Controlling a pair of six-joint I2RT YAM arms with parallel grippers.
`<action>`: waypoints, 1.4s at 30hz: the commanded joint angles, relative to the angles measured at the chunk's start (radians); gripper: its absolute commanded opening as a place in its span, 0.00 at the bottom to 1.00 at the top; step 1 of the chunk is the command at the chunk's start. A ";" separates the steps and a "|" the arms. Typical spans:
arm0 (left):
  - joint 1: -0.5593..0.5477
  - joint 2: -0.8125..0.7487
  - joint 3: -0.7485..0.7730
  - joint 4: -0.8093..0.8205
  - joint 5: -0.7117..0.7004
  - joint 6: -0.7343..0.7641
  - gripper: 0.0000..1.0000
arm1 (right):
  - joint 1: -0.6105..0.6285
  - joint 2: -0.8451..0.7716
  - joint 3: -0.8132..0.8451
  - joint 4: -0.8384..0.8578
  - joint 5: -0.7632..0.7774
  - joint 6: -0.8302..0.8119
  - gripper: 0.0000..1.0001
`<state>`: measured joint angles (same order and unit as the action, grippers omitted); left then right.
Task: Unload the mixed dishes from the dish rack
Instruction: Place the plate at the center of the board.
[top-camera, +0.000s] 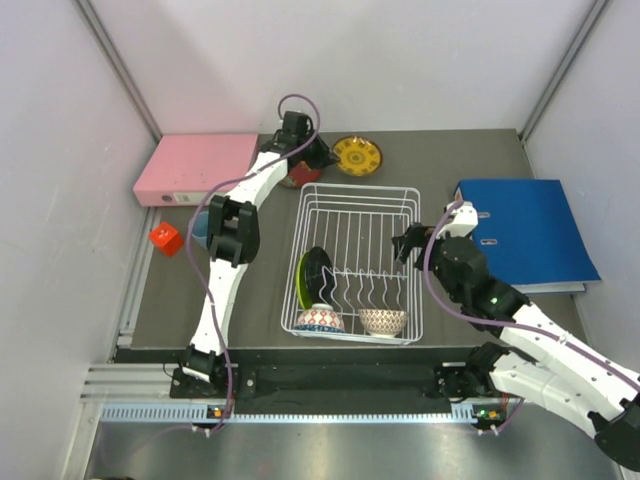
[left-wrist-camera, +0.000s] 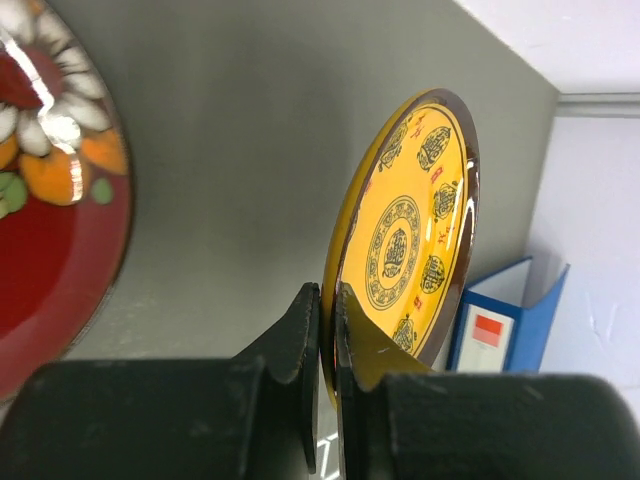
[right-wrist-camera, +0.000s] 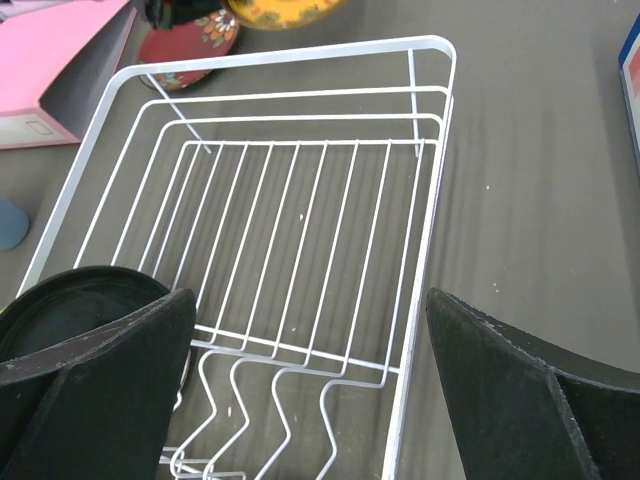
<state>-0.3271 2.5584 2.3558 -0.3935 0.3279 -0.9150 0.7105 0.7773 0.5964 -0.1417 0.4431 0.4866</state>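
The white wire dish rack (top-camera: 352, 262) (right-wrist-camera: 300, 190) stands mid-table. At its near end are a lime green plate (top-camera: 313, 272) and a black plate, both on edge, a blue patterned bowl (top-camera: 320, 320) and a beige patterned bowl (top-camera: 383, 321). Behind the rack, my left gripper (top-camera: 322, 153) (left-wrist-camera: 328, 305) is shut on the rim of the yellow patterned plate (top-camera: 357, 155) (left-wrist-camera: 405, 235), which is tilted. A dark red plate (top-camera: 303, 177) (left-wrist-camera: 45, 210) lies beside it on the table. A pale blue cup (top-camera: 201, 228) sits left of the rack. My right gripper (top-camera: 408, 245) (right-wrist-camera: 310, 300) hangs open over the rack's right side, holding nothing.
A pink binder (top-camera: 195, 168) lies at the back left and a blue binder (top-camera: 525, 232) at the right. A small red cube (top-camera: 165, 238) sits near the table's left edge. White walls close in the table on three sides.
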 joint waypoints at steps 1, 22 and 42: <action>0.007 0.028 0.013 -0.019 -0.018 -0.022 0.00 | -0.011 -0.033 0.010 0.030 -0.001 0.000 0.97; 0.017 0.008 -0.023 0.028 0.046 -0.097 0.81 | -0.017 -0.062 -0.004 0.011 0.005 0.003 0.98; -0.044 -0.566 -0.127 -0.163 -0.258 0.088 0.99 | -0.017 -0.087 -0.003 0.008 -0.018 0.026 0.98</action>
<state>-0.3225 2.2795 2.2776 -0.5316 0.2344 -0.9421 0.7059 0.7147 0.5823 -0.1505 0.4385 0.5022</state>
